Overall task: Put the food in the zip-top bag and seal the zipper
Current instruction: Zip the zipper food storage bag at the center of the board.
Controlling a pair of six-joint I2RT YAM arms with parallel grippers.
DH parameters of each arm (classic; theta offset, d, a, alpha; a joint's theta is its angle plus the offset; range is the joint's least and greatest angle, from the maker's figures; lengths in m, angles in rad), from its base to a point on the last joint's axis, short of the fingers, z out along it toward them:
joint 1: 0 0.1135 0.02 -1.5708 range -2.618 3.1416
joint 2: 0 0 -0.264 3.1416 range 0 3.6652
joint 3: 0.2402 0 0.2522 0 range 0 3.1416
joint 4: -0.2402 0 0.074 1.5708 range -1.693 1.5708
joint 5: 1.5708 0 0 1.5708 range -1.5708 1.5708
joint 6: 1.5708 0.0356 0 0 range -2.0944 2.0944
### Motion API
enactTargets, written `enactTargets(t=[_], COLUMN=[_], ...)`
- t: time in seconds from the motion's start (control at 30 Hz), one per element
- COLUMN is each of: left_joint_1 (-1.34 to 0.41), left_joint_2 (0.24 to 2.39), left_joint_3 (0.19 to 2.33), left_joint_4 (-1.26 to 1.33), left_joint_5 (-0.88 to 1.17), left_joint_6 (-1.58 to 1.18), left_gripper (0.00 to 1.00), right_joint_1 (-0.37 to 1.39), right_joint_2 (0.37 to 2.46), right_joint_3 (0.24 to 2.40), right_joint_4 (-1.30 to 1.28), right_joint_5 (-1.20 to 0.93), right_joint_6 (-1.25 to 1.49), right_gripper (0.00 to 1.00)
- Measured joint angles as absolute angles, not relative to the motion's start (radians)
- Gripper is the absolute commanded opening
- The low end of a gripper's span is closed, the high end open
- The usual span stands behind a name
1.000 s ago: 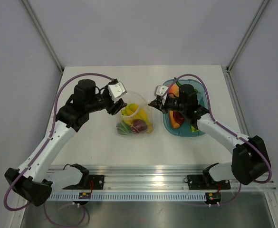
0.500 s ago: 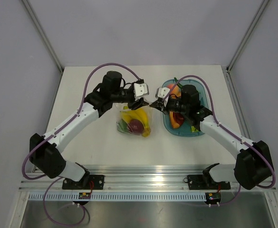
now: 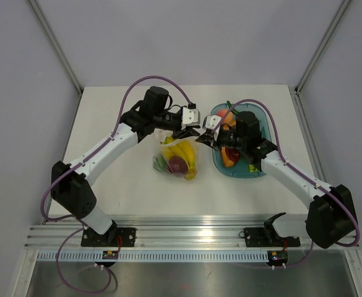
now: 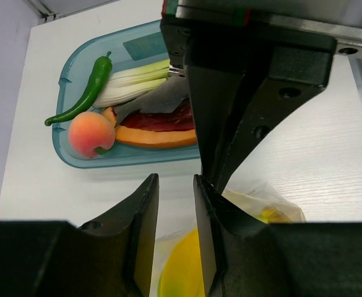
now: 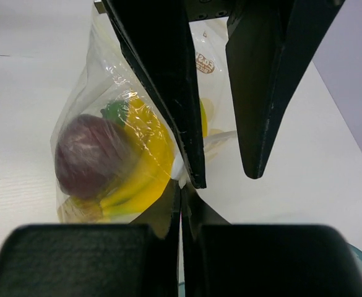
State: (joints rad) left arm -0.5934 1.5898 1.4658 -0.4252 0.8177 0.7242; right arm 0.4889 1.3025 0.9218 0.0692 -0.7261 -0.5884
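The left gripper (image 4: 176, 185) is held narrowly open, just left of the right gripper (image 5: 181, 197), which is pinched shut on the mouth edge of the clear crinkly plastic zip-top bag (image 3: 176, 159) at frame centre. From that pinch the mouth is judged to run leftward, beneath the left gripper.

Clear zip-top bag (image 5: 100, 68) holds yellow banana bunch (image 5: 146, 154), dark red apple (image 5: 85, 154), green fruit (image 5: 116, 111).

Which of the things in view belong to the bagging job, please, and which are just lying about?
Job: zip-top bag holding banana bunch, dark red apple and green fruit; peach, green chilli, orange slice and pale stalks in the teal tray.
Lying about: the teal tray itself; metal rail.
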Motion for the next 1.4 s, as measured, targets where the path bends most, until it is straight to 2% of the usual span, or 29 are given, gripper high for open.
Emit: enactTargets(t=[0.47,0.67,1.03,1.23,1.37,1.4], left_joint_1=[-0.525,-0.515,-0.551,-0.562,-0.561,-0.561], left_joint_2=[1.526,1.557,1.609,1.638,1.638,1.638], left_joint_3=[1.411,1.481,1.52,1.524,1.524,1.524], left_joint_4=[-0.47,-0.607,-0.643,-0.625,-0.616,-0.614], left_joint_5=[0.888,0.927,0.947,0.955,0.955,0.955], left_joint_6=[0.753,0.826,0.832,0.798,0.783,0.78], left_gripper=[0.42,0.43,0.42,0.36,0.27,0.22], right_joint_1=[0.489,0.488,0.488,0.488,0.488,0.488], right_joint_2=[1.303,1.303,1.303,1.303,1.303,1.303], right_joint_3=[0.916,0.916,0.916,0.916,0.916,0.916], right_joint_4=[0.078,0.084,0.084,0.083,0.083,0.083], right_joint_5=[-0.725,-0.725,-0.725,-0.725,-0.725,-0.725], right_joint_6=[-0.589,-0.589,-0.588,-0.588,-0.588,-0.588], right_gripper=[0.0,0.0,0.0,0.0,0.0,0.0])
